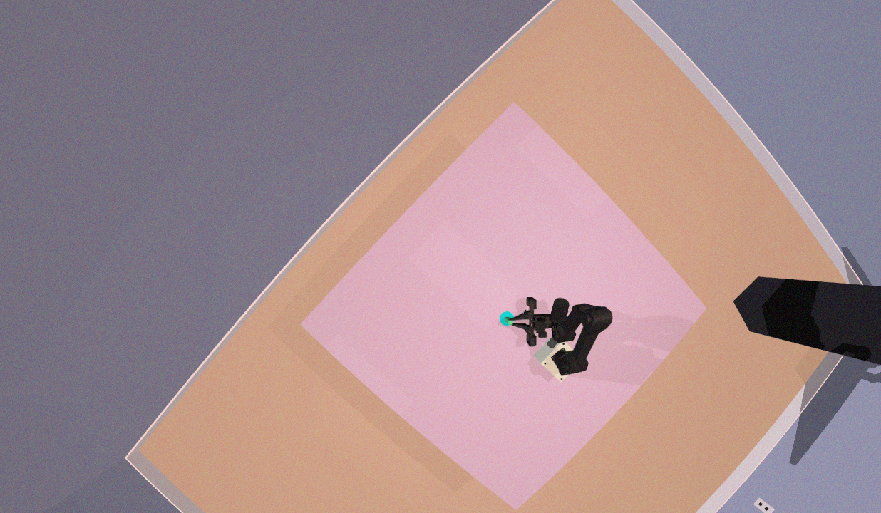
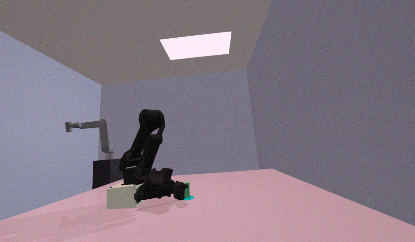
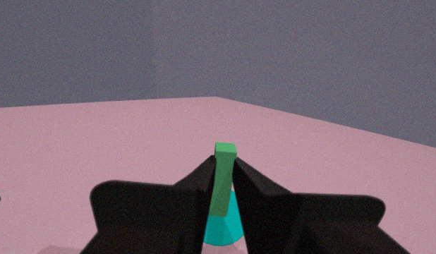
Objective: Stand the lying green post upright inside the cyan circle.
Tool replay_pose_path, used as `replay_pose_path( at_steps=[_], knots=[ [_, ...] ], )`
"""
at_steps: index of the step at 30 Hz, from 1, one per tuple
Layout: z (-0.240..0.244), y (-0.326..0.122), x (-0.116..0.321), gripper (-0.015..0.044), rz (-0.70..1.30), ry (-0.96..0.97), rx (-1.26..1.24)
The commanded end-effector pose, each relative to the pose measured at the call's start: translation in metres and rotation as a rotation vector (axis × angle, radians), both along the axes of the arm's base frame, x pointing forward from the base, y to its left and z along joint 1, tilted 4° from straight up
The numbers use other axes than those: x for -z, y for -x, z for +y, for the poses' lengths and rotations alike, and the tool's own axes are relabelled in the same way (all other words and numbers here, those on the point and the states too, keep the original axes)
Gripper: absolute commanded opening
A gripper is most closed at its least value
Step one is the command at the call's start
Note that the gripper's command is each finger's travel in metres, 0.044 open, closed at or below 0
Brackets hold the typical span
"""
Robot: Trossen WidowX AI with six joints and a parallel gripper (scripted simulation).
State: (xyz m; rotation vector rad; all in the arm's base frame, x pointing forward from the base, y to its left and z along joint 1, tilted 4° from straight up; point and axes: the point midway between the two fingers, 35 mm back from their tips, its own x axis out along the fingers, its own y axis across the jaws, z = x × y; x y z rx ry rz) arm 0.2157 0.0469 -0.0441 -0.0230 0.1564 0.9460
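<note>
The green post point(image 1: 509, 322) point(image 2: 187, 191) point(image 3: 223, 183) is close to upright, held near its upper end. My gripper point(image 2: 186, 186) point(image 3: 223, 161) is shut on it, with a black finger on either side and the post's top showing above the fingertips. The cyan circle point(image 1: 505, 315) point(image 2: 190, 198) point(image 3: 218, 233) lies flat under the post. In the wrist view the post's foot appears near the middle of the circle. The fingers hide the circle's sides there. The foot is at or very close to the surface; I cannot tell whether it touches.
The pale base block point(image 1: 555, 366) point(image 2: 121, 197) of my arm stands beside the forearm on the pink surface point(image 1: 430, 306) point(image 2: 263, 210) point(image 3: 98, 141). A grey arm point(image 2: 103, 135) on a dark pedestal point(image 2: 101, 174) stands in the background.
</note>
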Motion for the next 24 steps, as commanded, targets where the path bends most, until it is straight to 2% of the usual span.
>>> replay_pose_path(
  at_steps=[1, 15, 24],
  knots=[
    [0.0, -0.001, 0.001, 0.0023, 0.004, 0.001, 0.003],
    [0.0, -0.001, 0.001, 0.039, 0.004, 0.001, 0.003],
    [-0.004, -0.007, -0.017, 0.04, 0.002, 0.002, 0.003]
  ],
)
